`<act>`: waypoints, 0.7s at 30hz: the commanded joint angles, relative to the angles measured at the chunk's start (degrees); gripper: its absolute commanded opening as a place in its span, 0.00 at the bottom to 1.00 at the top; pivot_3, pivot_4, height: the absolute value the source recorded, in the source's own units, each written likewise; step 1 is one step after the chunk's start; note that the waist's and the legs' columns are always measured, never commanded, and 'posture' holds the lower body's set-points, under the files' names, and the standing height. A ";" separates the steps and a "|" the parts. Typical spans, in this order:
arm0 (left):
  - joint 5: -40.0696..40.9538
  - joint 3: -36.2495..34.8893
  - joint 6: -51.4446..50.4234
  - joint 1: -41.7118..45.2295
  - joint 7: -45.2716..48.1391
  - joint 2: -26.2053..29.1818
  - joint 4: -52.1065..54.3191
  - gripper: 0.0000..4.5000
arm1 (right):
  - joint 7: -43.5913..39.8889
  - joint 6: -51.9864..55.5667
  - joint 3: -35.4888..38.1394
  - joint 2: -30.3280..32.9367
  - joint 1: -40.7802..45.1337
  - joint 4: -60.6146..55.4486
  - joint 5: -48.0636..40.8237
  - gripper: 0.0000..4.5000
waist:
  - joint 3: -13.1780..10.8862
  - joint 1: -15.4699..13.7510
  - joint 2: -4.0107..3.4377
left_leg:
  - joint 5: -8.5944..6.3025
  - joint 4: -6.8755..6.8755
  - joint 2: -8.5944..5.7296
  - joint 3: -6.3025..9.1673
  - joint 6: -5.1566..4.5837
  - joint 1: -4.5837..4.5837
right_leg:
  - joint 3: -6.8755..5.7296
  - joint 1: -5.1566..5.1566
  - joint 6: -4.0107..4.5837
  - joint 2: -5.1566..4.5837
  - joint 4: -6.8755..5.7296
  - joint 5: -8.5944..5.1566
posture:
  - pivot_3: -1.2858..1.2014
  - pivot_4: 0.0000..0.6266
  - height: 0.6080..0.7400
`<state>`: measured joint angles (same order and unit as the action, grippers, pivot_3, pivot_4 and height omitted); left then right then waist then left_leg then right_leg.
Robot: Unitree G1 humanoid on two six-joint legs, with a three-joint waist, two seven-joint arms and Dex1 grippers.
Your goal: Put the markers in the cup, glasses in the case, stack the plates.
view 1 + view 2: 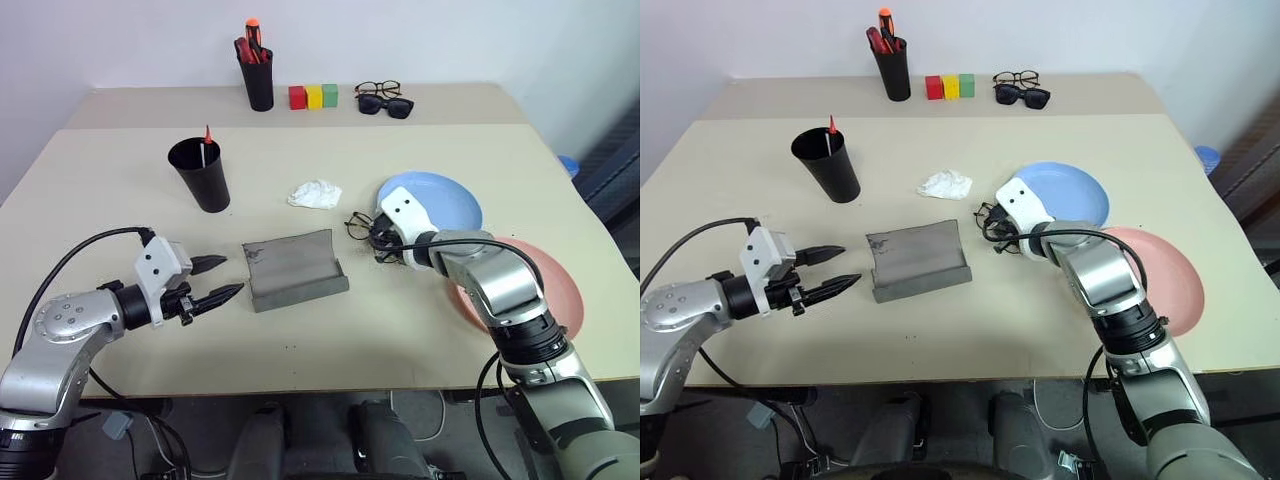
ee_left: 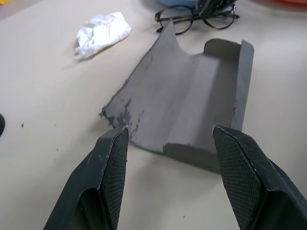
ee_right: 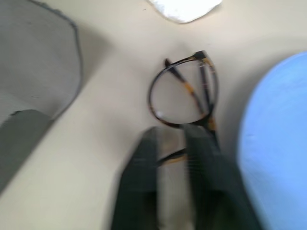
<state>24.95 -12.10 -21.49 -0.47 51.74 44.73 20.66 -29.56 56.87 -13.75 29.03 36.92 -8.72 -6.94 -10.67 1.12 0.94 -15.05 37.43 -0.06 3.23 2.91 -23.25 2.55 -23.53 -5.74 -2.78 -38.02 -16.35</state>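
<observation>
Right wrist view: right hand (image 3: 171,143) fingers nearly together, opening at glasses (image 3: 184,93), mid-surface between open case (image 1: 295,268) and blue plate (image 1: 445,203). Left hand (image 1: 217,280) held apart beside case. Frame judged light, fragile, springy; bridge or hinge best gripped, lenses avoided.

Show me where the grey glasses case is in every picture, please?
Left eye view: the open grey case lies at the table's middle, between the two grippers.
Right eye view: the case sits just left of centre.
Left wrist view: the case lies straight ahead, beyond the two black fingers.
Right wrist view: the case shows at the picture's edge.
Shared landmark: the crumpled white tissue lies just beyond the case.
</observation>
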 commanded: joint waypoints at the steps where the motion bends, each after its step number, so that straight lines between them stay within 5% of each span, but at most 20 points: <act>1: -0.44 -0.07 2.10 0.13 0.14 -0.33 0.26 0.63 | 0.17 -2.12 -0.14 -0.09 1.81 -0.53 1.09 0.64 | 0.00 0.01 0.00 | 0.00 0.00 0.00 0.00 0.00 0.00 | 0.00 0.00 0.00 0.00 0.00 0.00 | 0.52 0.24 1.00; 3: -0.60 0.27 2.23 0.41 0.02 -0.52 0.18 0.63 | 0.33 -2.69 -0.41 -0.25 1.84 0.15 1.53 0.86 | 0.00 0.00 0.00 | 0.00 -0.02 0.00 0.00 0.00 0.00 | 0.00 0.00 0.00 0.00 0.00 0.00 | 0.52 0.24 1.00; 21: -0.29 1.07 0.43 1.17 -1.66 -0.61 2.66 0.63 | -3.76 -4.26 -2.38 -0.49 1.26 3.87 1.99 0.86 | 0.00 -0.04 0.00 | 0.00 -0.02 0.00 0.00 0.00 0.00 | 0.00 0.00 0.00 0.00 0.01 0.00 | 0.52 0.24 1.00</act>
<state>24.30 -10.53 -21.00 0.34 50.22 43.80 21.12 -32.44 52.20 -16.37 27.97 37.74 -3.06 -4.77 -10.66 1.07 0.94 -15.05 37.41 -0.06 3.23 2.91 -23.25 2.55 -23.53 -5.74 -2.79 -38.01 -16.35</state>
